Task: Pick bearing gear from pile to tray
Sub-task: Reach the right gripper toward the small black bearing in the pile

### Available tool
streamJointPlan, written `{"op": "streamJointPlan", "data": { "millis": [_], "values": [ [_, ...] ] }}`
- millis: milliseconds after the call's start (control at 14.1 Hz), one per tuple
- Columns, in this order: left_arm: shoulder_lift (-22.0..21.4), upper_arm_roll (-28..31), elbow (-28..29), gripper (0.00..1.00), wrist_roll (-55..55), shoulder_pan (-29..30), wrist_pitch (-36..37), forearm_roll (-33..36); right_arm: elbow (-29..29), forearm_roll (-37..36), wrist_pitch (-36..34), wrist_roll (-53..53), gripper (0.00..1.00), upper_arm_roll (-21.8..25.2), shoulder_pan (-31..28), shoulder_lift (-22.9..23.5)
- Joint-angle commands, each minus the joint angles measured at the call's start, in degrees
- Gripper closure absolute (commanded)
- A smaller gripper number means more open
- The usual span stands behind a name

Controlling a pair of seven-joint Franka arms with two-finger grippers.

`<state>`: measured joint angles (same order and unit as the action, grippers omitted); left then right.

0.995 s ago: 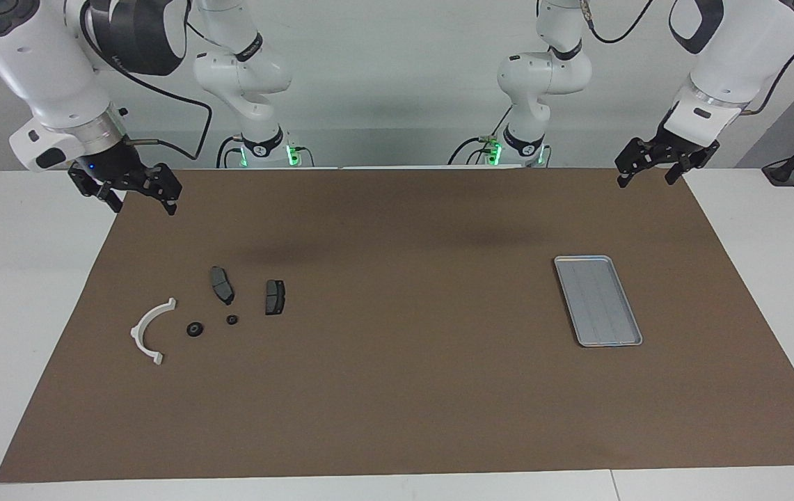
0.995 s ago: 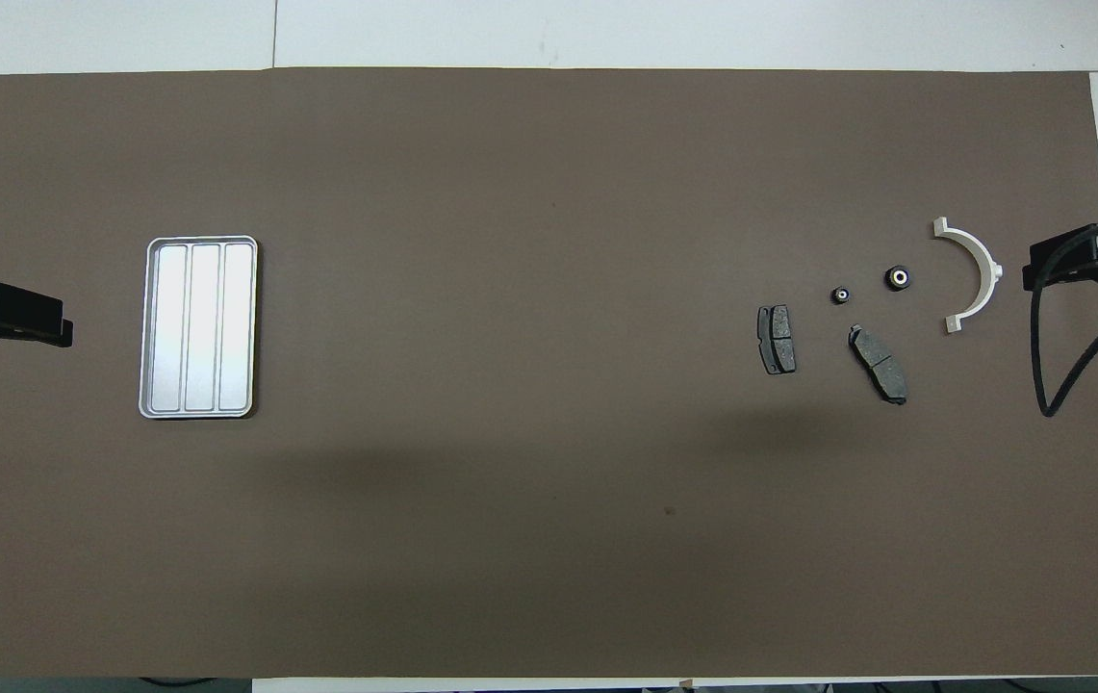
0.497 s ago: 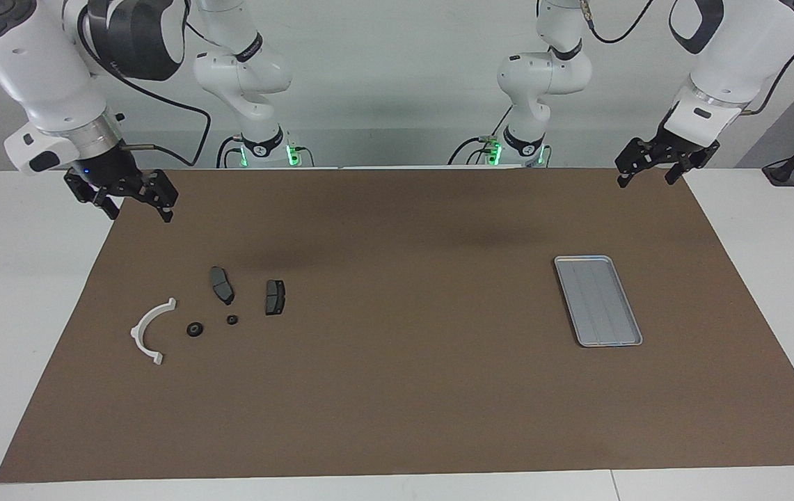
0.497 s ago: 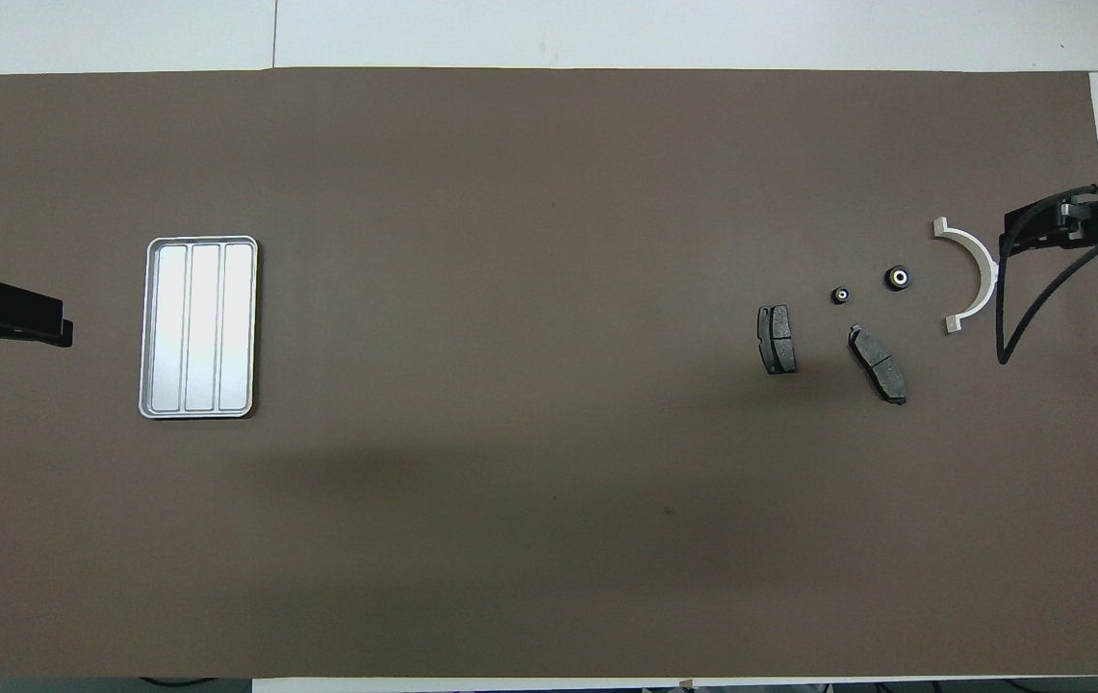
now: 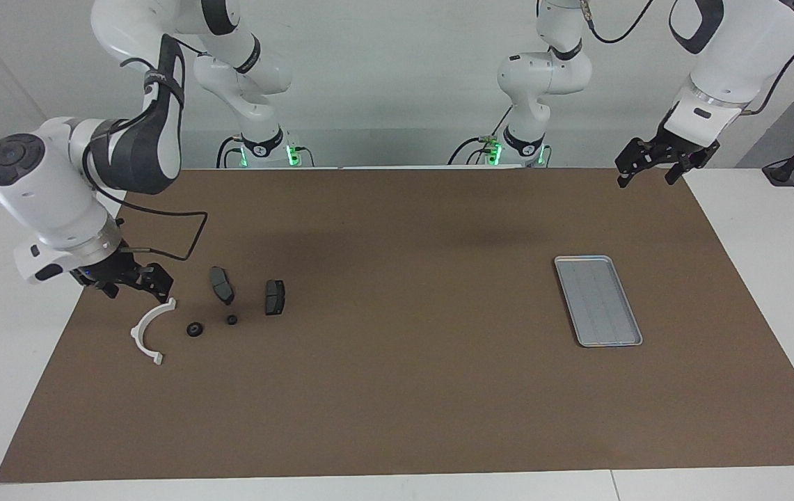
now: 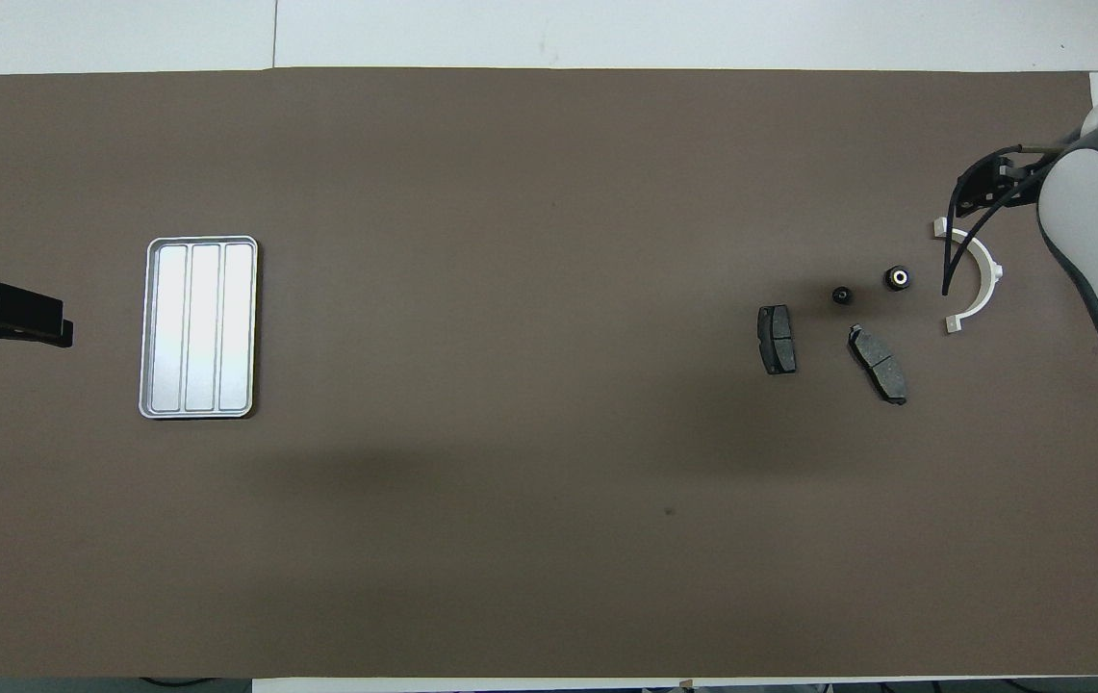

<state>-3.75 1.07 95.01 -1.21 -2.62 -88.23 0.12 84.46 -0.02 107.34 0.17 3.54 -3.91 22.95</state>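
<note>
The right gripper [image 5: 133,282], jaws wide and empty, had dropped beside the pile's white arc [image 5: 151,329], starting the pick while the left gripper [image 5: 654,163] waited open.

Setting: robotics laboratory. Evidence: two white industrial arms bolted at a white table [image 5: 751,278], green status lights at their bases [image 5: 290,154], loose black cabling, a brown work mat [image 5: 397,390], plain grey-white walls.

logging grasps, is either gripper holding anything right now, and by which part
Nothing is held. The right gripper is open near the white arc; the left gripper waits open.
</note>
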Motion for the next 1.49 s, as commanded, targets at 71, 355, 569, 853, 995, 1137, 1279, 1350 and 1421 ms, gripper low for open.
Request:
{"op": "streamJointPlan", "data": {
  "millis": [71,355,569,853,995,1137,1279,1350,1421],
  "values": [
    [-1.4,0.1,1.4,0.0,-0.5,-0.2,0.3,0.2,-2.8,1.7,4.3,-0.3,0.03,-0.6,-0.7,5.6],
    [-1.4,0.1,1.4,0.0,-0.5,-0.2,0.3,0.3,-3.3,1.7,8.1,-0.3,0.03,-1.0,-0.7,9.2],
    [-1.4,0.1,1.4,0.0,-0.5,-0.2,0.2,0.3,-4.0,1.7,9.5,-0.1,0.04,-1.0,-0.1,11.2],
    [-1.5,0.1,1.4,0.0,-0.5,-0.2,0.3,0.3,-3.3,3.4,8.7,1.7,0.06,-1.3,2.2,10.8],
    [-1.4,0.1,1.4,0.0,-0.5,-0.2,0.2,0.3,-1.1,3.5,8.7,1.1,0.06,-1.3,2.3,9.8],
    [-1.5,0.1,1.4,0.0,-0.5,-0.2,0.2,0.3,2.4,3.5,10.6,0.6,0.06,-1.3,2.1,8.5],
    [-1.4,0.1,1.4,0.0,-0.5,-0.2,0.3,0.2,6.2,3.5,13.2,-1.6,0.06,-1.3,1.4,7.2],
    [-1.4,0.1,1.4,0.0,-0.5,-0.2,0.2,0.3,7.3,3.5,13.8,-2.5,0.06,-1.3,0.8,6.9],
    [-1.4,0.1,1.4,0.0,-0.5,-0.2,0.2,0.3,8.3,3.5,13.6,-3.2,0.06,-1.3,0.5,6.3]
  ]
}}
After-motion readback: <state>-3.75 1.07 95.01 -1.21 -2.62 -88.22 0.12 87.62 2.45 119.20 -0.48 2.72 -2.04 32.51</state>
